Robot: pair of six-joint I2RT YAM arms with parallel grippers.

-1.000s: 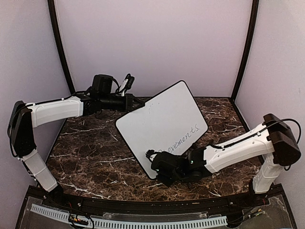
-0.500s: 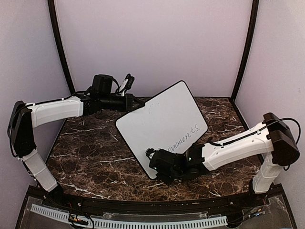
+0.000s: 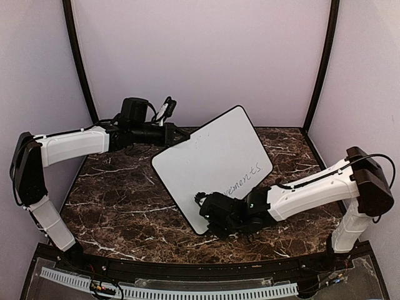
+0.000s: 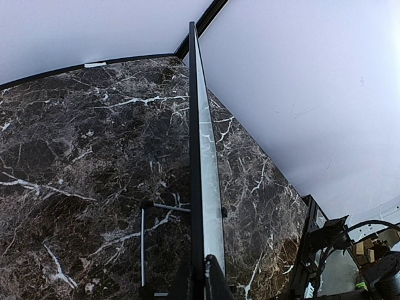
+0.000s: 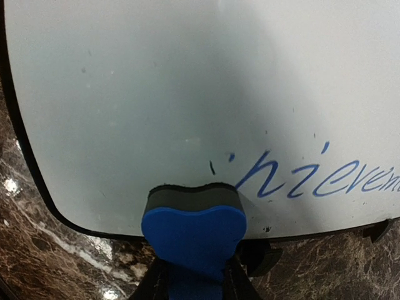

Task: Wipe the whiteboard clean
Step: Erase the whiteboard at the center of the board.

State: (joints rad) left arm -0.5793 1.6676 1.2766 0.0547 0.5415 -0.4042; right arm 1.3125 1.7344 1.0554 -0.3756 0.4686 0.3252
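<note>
From the overhead camera I see the whiteboard (image 3: 212,150) over the middle of the marble table (image 3: 112,187), turned so its long axis runs from 7 o'clock to 1 o'clock. My left gripper (image 3: 181,136) meets the board's frame at its 10 o'clock edge. On the left wrist camera the board (image 4: 209,187) shows edge-on, a thin black line running straight up to 12 o'clock, and the left gripper (image 4: 203,281) has its fingers (image 4: 215,284) pinched onto that edge at the bottom of the view. My right gripper (image 3: 215,219) lies low over the board's 6 o'clock corner. On the right wrist camera it (image 5: 195,278) is clamped around a blue eraser (image 5: 194,234), whose dark felt face presses flat against the white surface (image 5: 156,94) just above the lower frame. Blue handwriting (image 5: 312,181) starts just beside the eraser at its 2 o'clock and runs off toward 3 o'clock. The surface toward 10 and 12 o'clock of the eraser shows only faint specks. In the overhead view the writing (image 3: 244,180) slants up toward 2 o'clock from the right gripper.
</note>
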